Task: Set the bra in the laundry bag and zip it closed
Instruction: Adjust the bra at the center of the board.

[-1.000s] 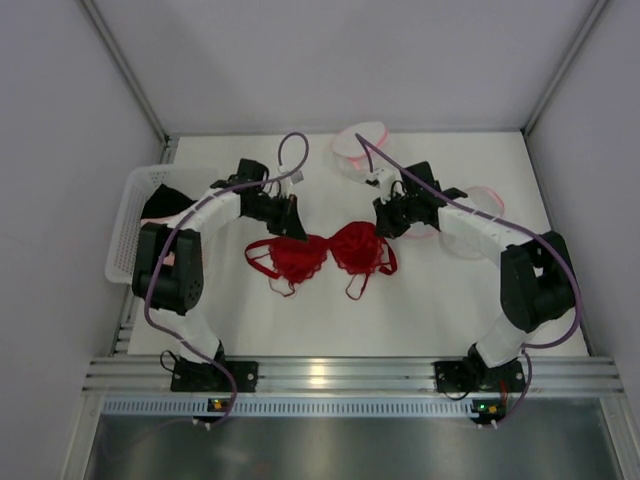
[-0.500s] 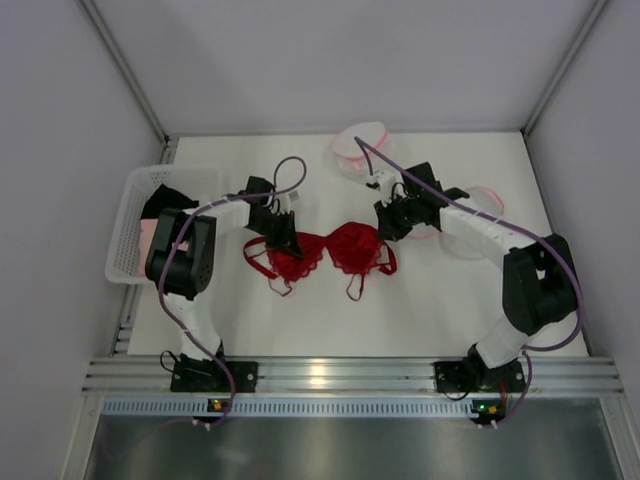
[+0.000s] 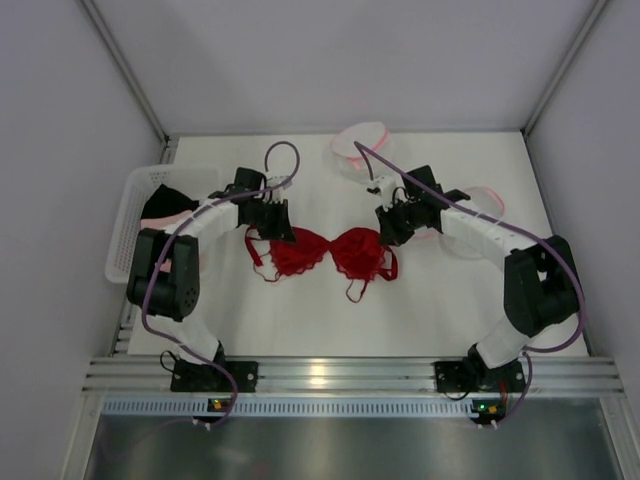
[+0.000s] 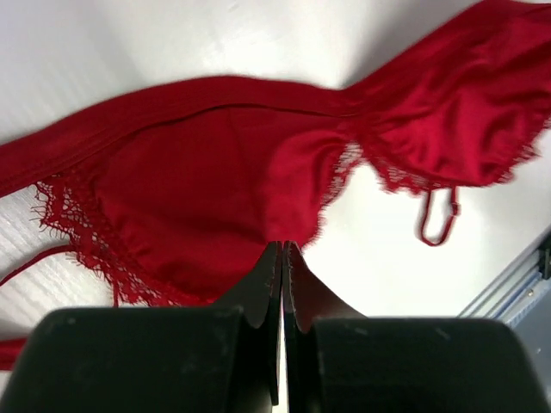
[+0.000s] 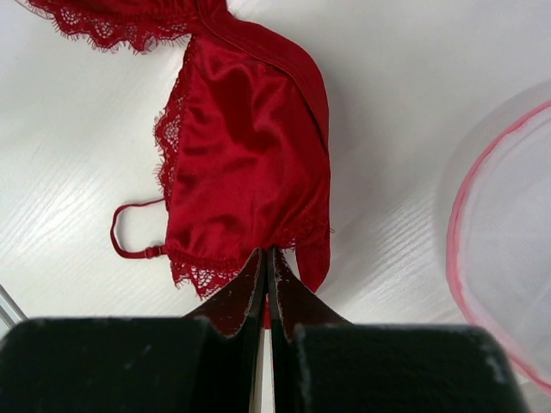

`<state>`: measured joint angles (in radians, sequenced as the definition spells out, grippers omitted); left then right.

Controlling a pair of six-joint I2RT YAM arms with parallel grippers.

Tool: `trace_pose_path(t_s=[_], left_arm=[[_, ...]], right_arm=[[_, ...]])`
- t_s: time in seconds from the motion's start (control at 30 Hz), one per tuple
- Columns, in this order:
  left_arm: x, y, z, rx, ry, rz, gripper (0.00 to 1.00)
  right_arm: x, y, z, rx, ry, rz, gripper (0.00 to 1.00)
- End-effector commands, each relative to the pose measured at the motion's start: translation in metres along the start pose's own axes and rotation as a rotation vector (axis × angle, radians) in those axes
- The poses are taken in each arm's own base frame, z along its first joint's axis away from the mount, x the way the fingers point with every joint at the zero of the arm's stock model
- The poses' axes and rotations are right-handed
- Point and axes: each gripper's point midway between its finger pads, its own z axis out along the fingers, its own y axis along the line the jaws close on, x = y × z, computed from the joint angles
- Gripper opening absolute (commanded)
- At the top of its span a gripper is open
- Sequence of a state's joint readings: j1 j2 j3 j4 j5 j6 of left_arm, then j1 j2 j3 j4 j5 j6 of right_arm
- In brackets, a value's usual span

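Observation:
The red lace bra lies spread on the white table between my two grippers. My left gripper is shut on the far edge of the left cup; in the left wrist view the closed jaws pinch the cup's lace edge. My right gripper is shut on the far edge of the right cup; red fabric shows between its jaws. Separate white mesh laundry bags with pink trim lie at the back and under the right arm; a pink rim shows in the right wrist view.
A white plastic basket with dark and pink garments stands at the table's left edge. Purple cables loop over both arms. Grey walls close in the back and both sides. A metal rail runs along the near edge.
My left gripper dipped toward the left cup, then drew back toward the far side with it. The left cup and its straps have bunched and shifted. The right gripper has stayed put.

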<state>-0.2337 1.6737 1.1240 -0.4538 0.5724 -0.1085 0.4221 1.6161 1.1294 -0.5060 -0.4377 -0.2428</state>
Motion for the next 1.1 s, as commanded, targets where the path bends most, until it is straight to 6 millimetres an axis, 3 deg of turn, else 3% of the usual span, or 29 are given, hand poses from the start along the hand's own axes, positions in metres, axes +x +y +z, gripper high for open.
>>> trace_pose_path(t_s=[0.0,0.13,0.33,0.37,0.43,0.47,0.5,0.6,0.67,0.73,0.83,0.93,1.07], left_arm=[[0.014,0.030,0.023,-0.087,0.066,-0.067,0.01],[0.013,0.047,0.028,-0.167,0.076,-0.035,0.01],[0.023,0.059,0.008,-0.278,0.102,0.002,0.07],[0.023,0.058,0.005,-0.276,0.101,0.007,0.11],[0.016,0.049,-0.002,-0.240,0.075,0.037,0.16],[0.015,0.046,-0.004,-0.229,0.067,0.046,0.20],[0.009,0.040,-0.009,-0.213,0.046,0.064,0.23],[-0.007,0.022,-0.020,-0.157,-0.009,0.131,0.29],[-0.018,0.006,-0.026,-0.099,-0.041,0.179,0.33],[-0.030,-0.005,-0.034,-0.088,-0.078,0.229,0.35],[-0.044,-0.020,-0.041,-0.073,-0.115,0.304,0.37],[-0.059,-0.028,-0.052,-0.083,-0.161,0.316,0.38],[-0.073,-0.038,-0.067,-0.085,-0.217,0.326,0.42]], right_arm=[[-0.006,0.004,-0.008,-0.016,-0.030,-0.009,0.00],[0.002,0.005,-0.001,-0.032,-0.004,0.014,0.00],[0.020,0.017,0.012,-0.102,0.085,0.021,0.02],[0.021,0.020,0.010,-0.105,0.092,0.028,0.16],[0.022,0.017,0.005,-0.086,0.092,0.029,0.29],[0.020,0.017,-0.003,-0.073,0.078,0.020,0.47],[0.021,0.011,-0.009,-0.053,0.071,0.030,0.54],[0.021,0.003,-0.032,-0.025,0.048,0.038,0.64],[0.024,0.000,-0.041,-0.030,0.058,0.027,0.64],[0.039,0.006,-0.047,-0.073,0.120,0.052,0.60],[0.056,0.018,-0.047,-0.137,0.176,0.058,0.52],[0.075,0.021,-0.042,-0.147,0.227,0.060,0.50],[0.083,0.020,-0.037,-0.093,0.226,0.003,0.50]])
